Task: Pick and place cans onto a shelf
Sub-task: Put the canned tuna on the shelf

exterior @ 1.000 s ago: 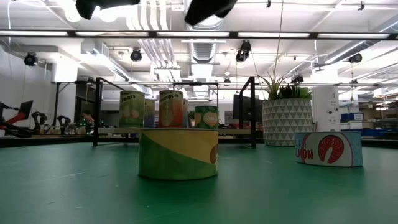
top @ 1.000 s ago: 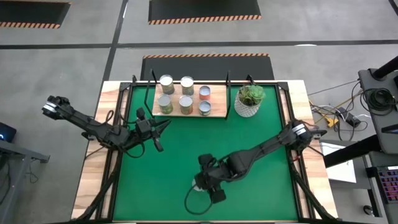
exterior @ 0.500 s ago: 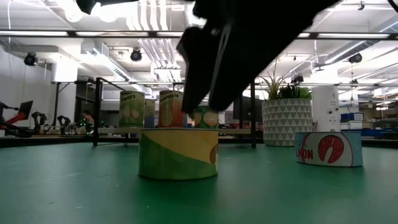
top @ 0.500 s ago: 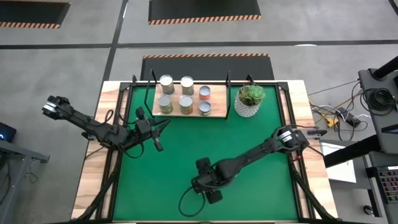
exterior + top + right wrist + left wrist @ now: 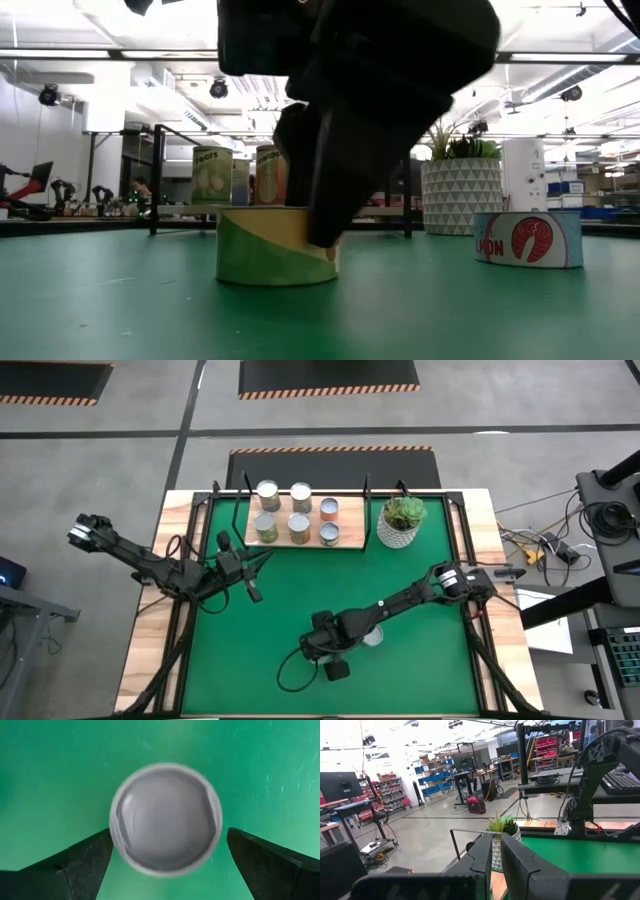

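Observation:
A low can point(image 5: 262, 247) with a green and yellow label stands on its base on the green mat; its silver top point(image 5: 165, 817) shows in the right wrist view. My right gripper point(image 5: 167, 855) point(image 5: 322, 652) is open and slants down over it, one finger on either side, close to the rim. In the high view the gripper hides this can. A flat salmon-label can point(image 5: 528, 238) point(image 5: 372, 635) stands on the mat beside the right arm. Several cans point(image 5: 298, 523) stand on the light-wood shelf point(image 5: 350, 520) at the far edge. My left gripper point(image 5: 250, 575) point(image 5: 495, 862) hangs shut over the mat's left part, holding nothing.
A white pot with a green plant point(image 5: 400, 520) stands right of the shelf at the far edge. The green mat point(image 5: 420, 670) has free room near the right and near the left corners. The black frame posts point(image 5: 405, 180) of the shelf rise behind the can.
My right gripper has come down. It now hangs low over the green and yellow can with a finger on either side. My left arm has kept still.

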Motion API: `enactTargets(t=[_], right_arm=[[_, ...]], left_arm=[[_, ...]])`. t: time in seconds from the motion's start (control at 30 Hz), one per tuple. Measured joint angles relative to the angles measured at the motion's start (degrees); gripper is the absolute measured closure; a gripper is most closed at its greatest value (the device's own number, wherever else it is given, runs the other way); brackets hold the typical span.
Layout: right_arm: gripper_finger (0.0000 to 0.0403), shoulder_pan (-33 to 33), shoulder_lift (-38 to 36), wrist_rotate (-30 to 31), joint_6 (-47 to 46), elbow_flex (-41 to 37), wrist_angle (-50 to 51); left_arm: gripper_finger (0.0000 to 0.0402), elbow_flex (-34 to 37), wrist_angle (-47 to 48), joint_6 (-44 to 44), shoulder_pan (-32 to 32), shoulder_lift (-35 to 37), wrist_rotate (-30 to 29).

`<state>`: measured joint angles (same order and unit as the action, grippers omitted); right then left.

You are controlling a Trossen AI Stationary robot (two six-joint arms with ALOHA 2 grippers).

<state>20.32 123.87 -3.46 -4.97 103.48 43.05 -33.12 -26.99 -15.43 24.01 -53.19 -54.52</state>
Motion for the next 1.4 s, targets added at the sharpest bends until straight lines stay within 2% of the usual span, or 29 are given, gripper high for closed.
enactTargets(t=[0.13, 0.5, 0.73, 0.87, 1.03, 1.13, 1.4], right_arm=[[0.004, -0.02, 0.0, 0.0, 0.32, 0.0, -2.16], [0.0119, -0.24, -0.08, -0.11, 0.46, 0.0, -2.26], [0.0112, -0.92, -3.56, -0.05, 0.58, 0.0, -0.97], [0.011, -2.38, -8.01, 2.06, 1.55, 0.0, 3.92], [0.0112, -6.77, -15.73, 12.39, 2.65, 0.0, 11.62], [0.0112, -10.69, -19.77, 16.58, 2.84, 0.0, 13.78], [0.0112, -24.16, -25.18, 17.18, 9.3, 0.02, 15.01]], left_arm=[[0.0382, 0.0, -0.05, -0.24, 0.0, 0.02, 0.0], [0.0382, 0.0, -0.11, -0.23, 0.0, 0.02, 0.02], [0.0382, -0.47, -0.06, -0.19, 0.0, 0.0, 0.01], [0.0382, -0.68, -0.03, 0.01, 0.02, -0.05, 0.02], [0.0382, -0.68, -0.02, 0.01, 0.0, -0.07, 0.0], [0.0382, -0.7, -0.04, 0.03, 0.0, -0.05, 0.0], [0.0382, -0.7, -0.04, -0.14, 0.0, -0.07, 0.0]])
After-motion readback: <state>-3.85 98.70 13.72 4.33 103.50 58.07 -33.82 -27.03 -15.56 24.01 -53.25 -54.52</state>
